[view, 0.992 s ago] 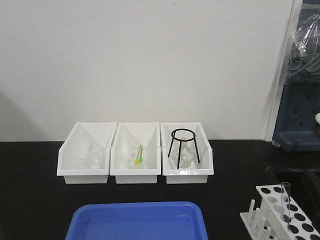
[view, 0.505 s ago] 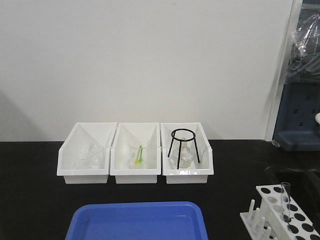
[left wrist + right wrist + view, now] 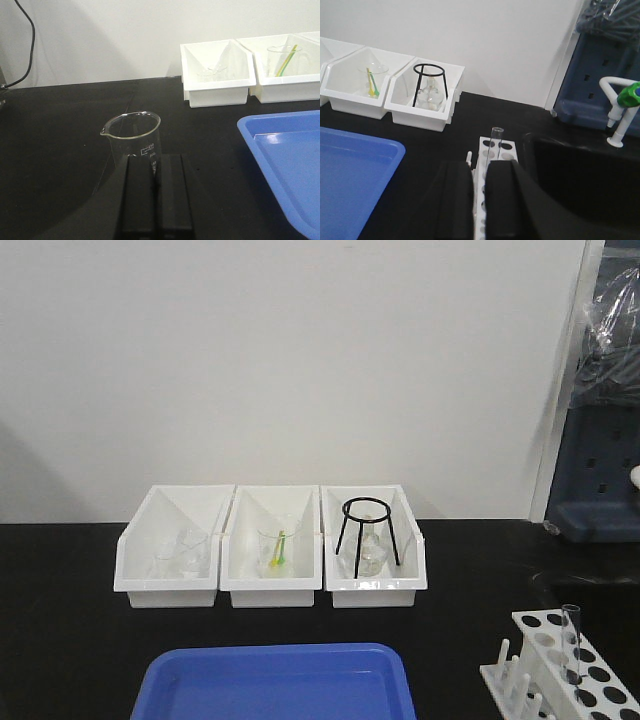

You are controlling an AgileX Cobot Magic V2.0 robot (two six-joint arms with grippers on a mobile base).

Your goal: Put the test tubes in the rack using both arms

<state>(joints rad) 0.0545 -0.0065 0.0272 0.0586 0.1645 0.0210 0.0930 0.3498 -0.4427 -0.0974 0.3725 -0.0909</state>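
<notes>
The white rack [image 3: 533,636] stands at the front right of the black bench, and one clear test tube [image 3: 571,640] stands upright in a hole of it. No other test tube shows. In the right wrist view my right gripper [image 3: 479,167] hovers just before and above the rack [image 3: 485,150], its jaws a little apart with nothing between them; the test tube [image 3: 496,142] stands just beyond its tips. In the left wrist view my left gripper [image 3: 159,157] is shut and empty, low over the bench, right in front of a clear glass beaker [image 3: 132,137]. Neither arm shows in the front view.
Three white open-fronted bins [image 3: 167,585] line the back wall, holding beakers, a flask and a black wire tripod [image 3: 368,530]. A blue tray [image 3: 275,680] lies at front centre. A dark sink [image 3: 580,175] with a white tap [image 3: 620,110] is right of the rack.
</notes>
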